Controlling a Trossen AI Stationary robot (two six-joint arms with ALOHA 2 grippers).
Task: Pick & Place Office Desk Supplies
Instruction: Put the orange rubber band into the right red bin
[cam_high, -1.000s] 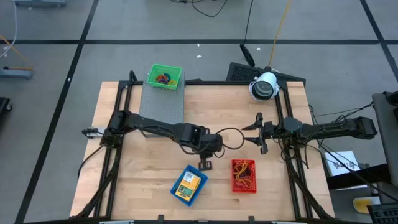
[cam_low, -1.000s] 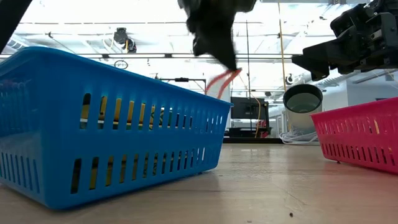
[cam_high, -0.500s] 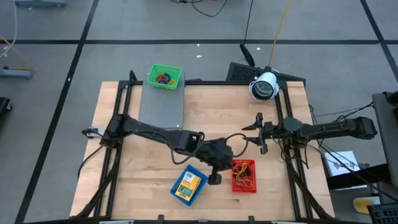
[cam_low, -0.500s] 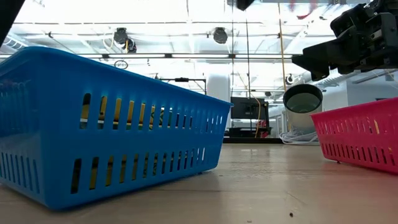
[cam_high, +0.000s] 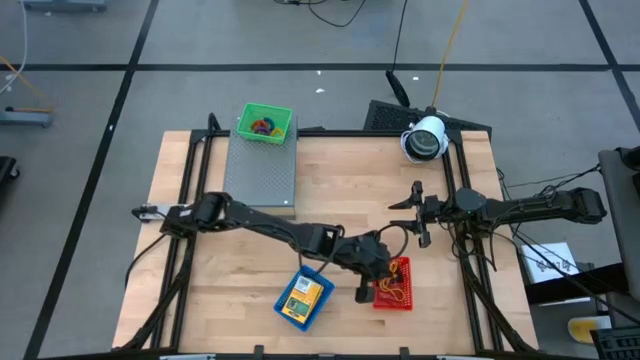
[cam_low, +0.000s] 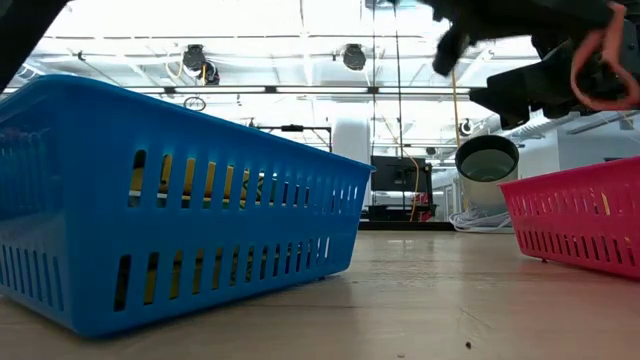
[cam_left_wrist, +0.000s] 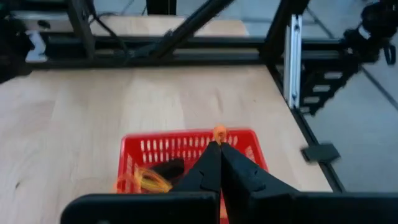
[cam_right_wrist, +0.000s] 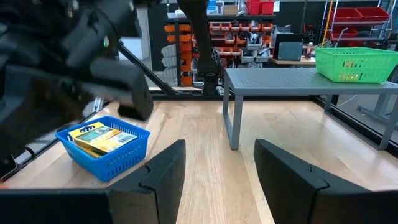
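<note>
Since the earlier frame: the left arm has swung from over the gap between the blue basket (cam_high: 303, 298) and the red basket (cam_high: 393, 283) to a position over the red basket's near-left edge.

Item 1, left end effector (cam_left_wrist: 218, 149): 2 fingers pressed together, pinching a thin orange rubber-band loop (cam_low: 600, 62). In the left wrist view an orange bit of the band shows at the fingertips, directly above the red basket's far rim. In the low view the loop hangs from the dark end effector, above the red basket (cam_low: 580, 222) and clear of it.

Item 2, red basket: on the counter (cam_high: 230, 255), holding a tangle of orange and yellow rubber bands (cam_left_wrist: 142, 180).

Item 3, blue basket: on the counter just left of the red basket, holding yellow-orange packets with blue marks (cam_right_wrist: 99, 137).

Item 4, right end effector (cam_right_wrist: 214, 177): fingers spread apart, nothing between them; held above the counter near its right edge, well apart from both baskets.

Item 5, green basket (cam_high: 264, 125): on top of the grey perforated metal stand (cam_high: 261, 170) at the counter's far-left side, with coloured loops inside.
</note>
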